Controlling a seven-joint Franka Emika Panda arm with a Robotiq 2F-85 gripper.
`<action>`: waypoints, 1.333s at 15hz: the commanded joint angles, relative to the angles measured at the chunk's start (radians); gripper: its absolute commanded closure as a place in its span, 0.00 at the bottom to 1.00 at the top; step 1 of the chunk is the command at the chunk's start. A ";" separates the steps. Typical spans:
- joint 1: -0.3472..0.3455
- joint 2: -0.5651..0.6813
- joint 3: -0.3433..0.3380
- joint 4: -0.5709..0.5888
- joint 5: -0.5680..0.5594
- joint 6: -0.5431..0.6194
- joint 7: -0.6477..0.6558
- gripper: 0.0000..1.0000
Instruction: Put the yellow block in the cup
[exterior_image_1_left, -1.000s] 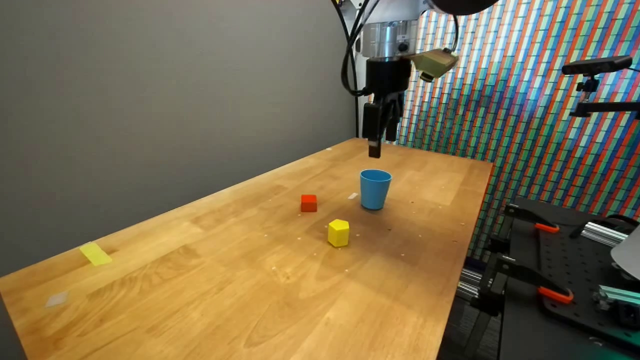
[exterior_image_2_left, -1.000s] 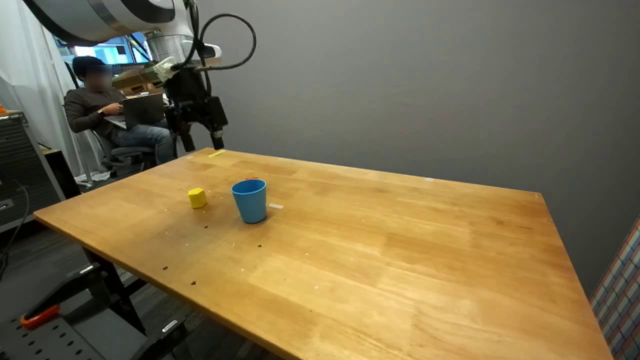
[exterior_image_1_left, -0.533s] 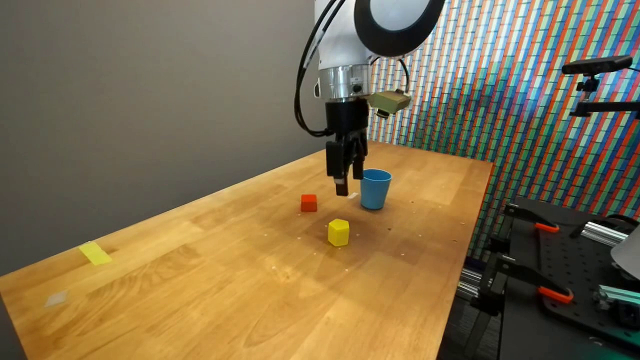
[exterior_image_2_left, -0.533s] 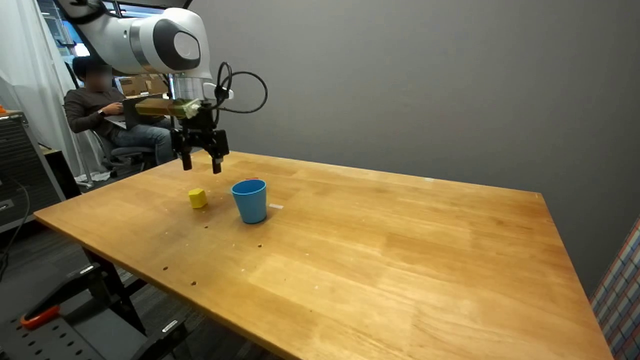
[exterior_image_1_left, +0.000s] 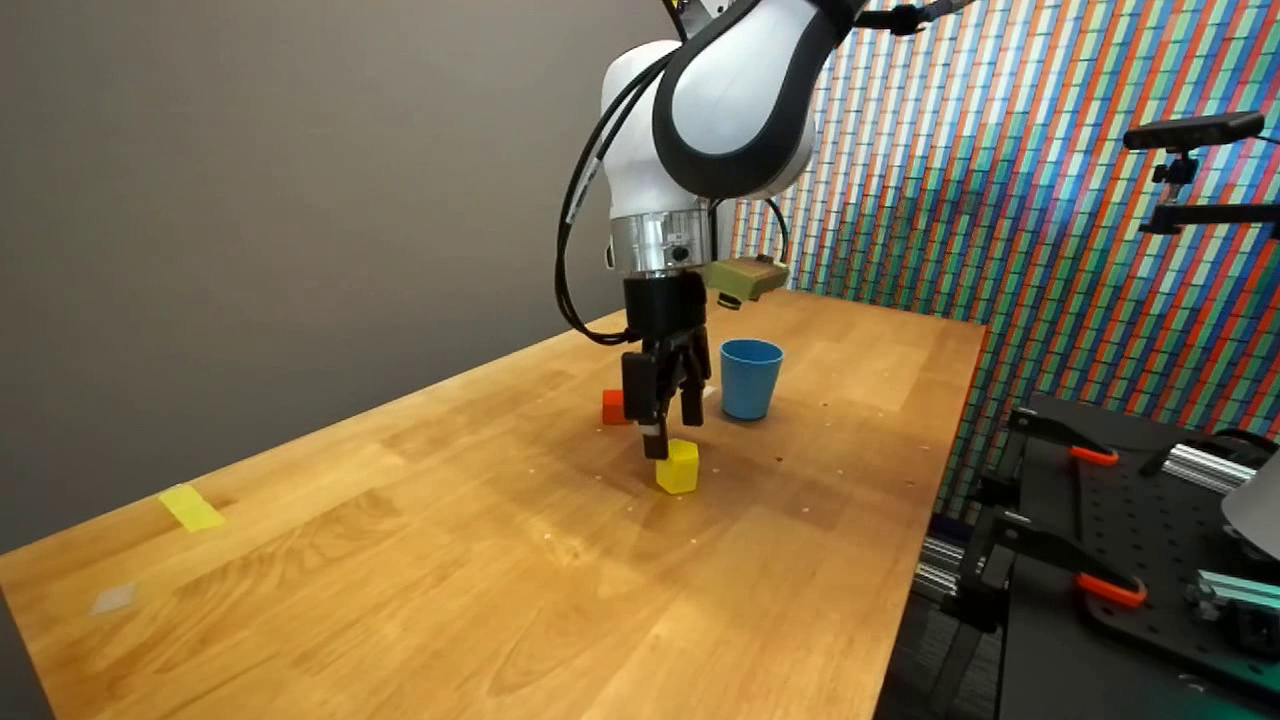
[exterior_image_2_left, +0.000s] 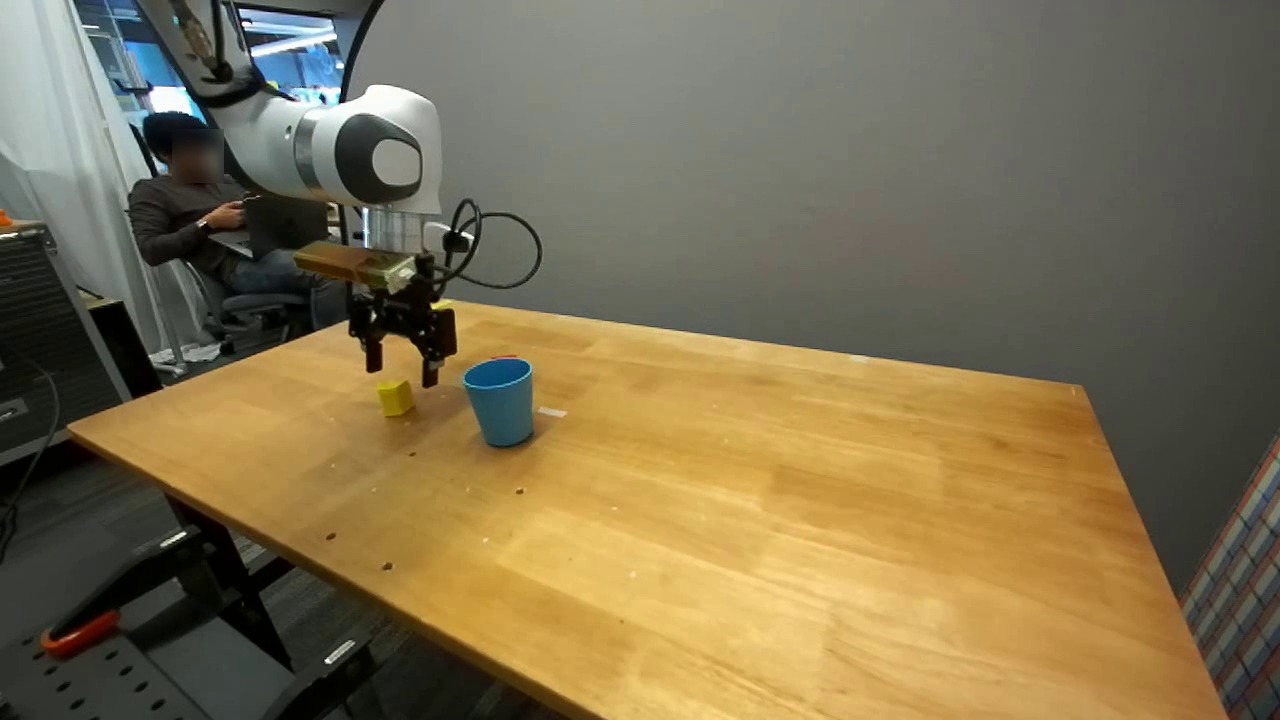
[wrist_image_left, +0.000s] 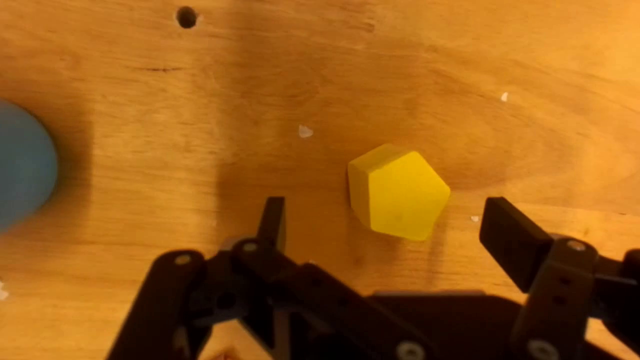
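The yellow block (exterior_image_1_left: 678, 470), a small five-sided prism, stands on the wooden table. It also shows in an exterior view (exterior_image_2_left: 395, 399) and the wrist view (wrist_image_left: 407, 196). The blue cup (exterior_image_1_left: 750, 382) stands upright a short way from it, also in an exterior view (exterior_image_2_left: 502, 408) and cut off at the left edge of the wrist view (wrist_image_left: 22, 165). My gripper (exterior_image_1_left: 674, 437) is open and empty, pointing down just above the block; an exterior view (exterior_image_2_left: 402, 373) shows the same. In the wrist view the fingers (wrist_image_left: 385, 215) stand apart, with the block between and slightly ahead of the tips.
A small red block (exterior_image_1_left: 613, 407) lies behind the gripper, mostly hidden by the cup in an exterior view (exterior_image_2_left: 504, 357). A flat yellow tape piece (exterior_image_1_left: 192, 508) is stuck near the table's wall-side edge. Clamps (exterior_image_1_left: 1060, 560) stand beyond the table. A grey wall runs behind it.
My gripper has come down from above and beyond the cup to just over the yellow block, staying open. The block, cup and red block have not moved.
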 joint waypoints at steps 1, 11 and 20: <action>0.045 0.036 -0.020 -0.003 0.005 0.079 0.000 0.00; 0.200 0.027 -0.141 -0.084 -0.130 0.256 0.118 0.72; 0.304 -0.155 -0.337 -0.198 -0.347 0.220 0.371 0.77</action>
